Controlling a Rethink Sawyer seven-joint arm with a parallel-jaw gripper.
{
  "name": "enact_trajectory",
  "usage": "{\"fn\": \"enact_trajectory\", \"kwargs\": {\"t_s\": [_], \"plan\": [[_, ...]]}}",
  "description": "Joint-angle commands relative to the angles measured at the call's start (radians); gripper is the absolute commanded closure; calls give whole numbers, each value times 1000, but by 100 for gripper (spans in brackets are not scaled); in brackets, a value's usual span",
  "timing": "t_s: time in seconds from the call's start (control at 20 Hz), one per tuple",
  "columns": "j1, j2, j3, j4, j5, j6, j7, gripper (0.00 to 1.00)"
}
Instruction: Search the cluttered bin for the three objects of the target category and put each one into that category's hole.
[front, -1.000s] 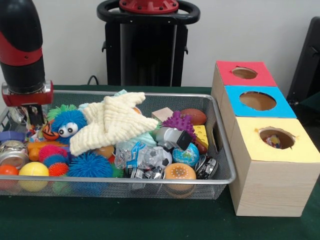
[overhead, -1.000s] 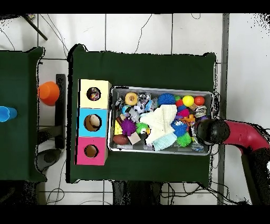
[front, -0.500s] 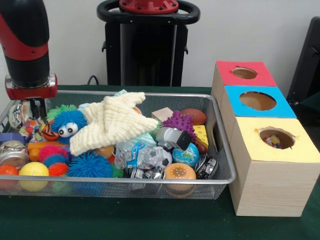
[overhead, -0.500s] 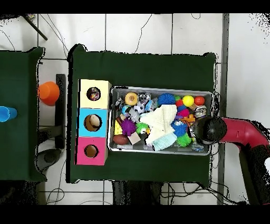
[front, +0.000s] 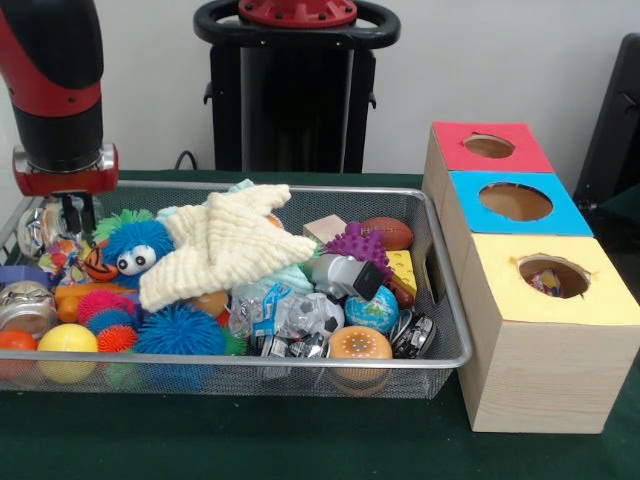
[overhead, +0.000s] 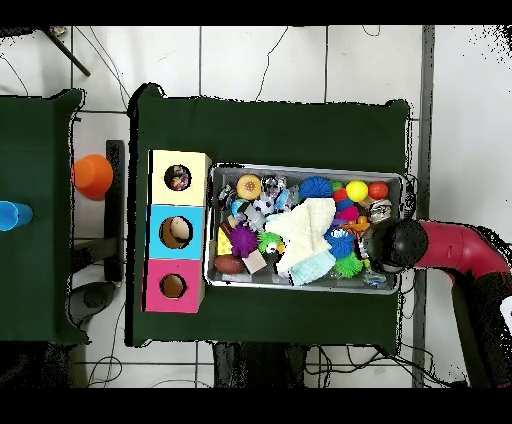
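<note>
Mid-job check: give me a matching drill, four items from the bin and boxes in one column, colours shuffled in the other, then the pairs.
Things:
1. spiky ball
2. star-shaped plush
3. box nearest the camera in the front view
4. googly-eyed fuzzy toy

Colours:
A. yellow top
B. blue
C. purple
D. cream

Pairs: 1-C, 2-D, 3-A, 4-B

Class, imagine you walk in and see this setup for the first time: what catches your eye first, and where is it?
First the wire bin heaped with bright toys, a cream knitted starfish sprawled on top beside a blue fuzzy toy with googly eyes. Next, beside the bin, the row of three wooden boxes with red, blue and yellow tops, each with a round hole. Last, the red and black arm hanging over the bin's end farthest from the boxes.
</note>
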Motion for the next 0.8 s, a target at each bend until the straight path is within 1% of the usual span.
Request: {"fn": "enact_trajectory", "kwargs": {"t_s": [0.05,0.1,0.25,0.5,0.65,0.8], "plan": [[7,15,6,-7,30,31,-46,0],[0,13,13,1,30,10,-47,0],[-8,30,23,-6,31,-25,-42,0],[-29,57,28,-14,25,-50,-59,0],[-37,128,27,-64,5,-81,-59,0],[-43,166,21,-91,-16,-97,-67,0]]}}
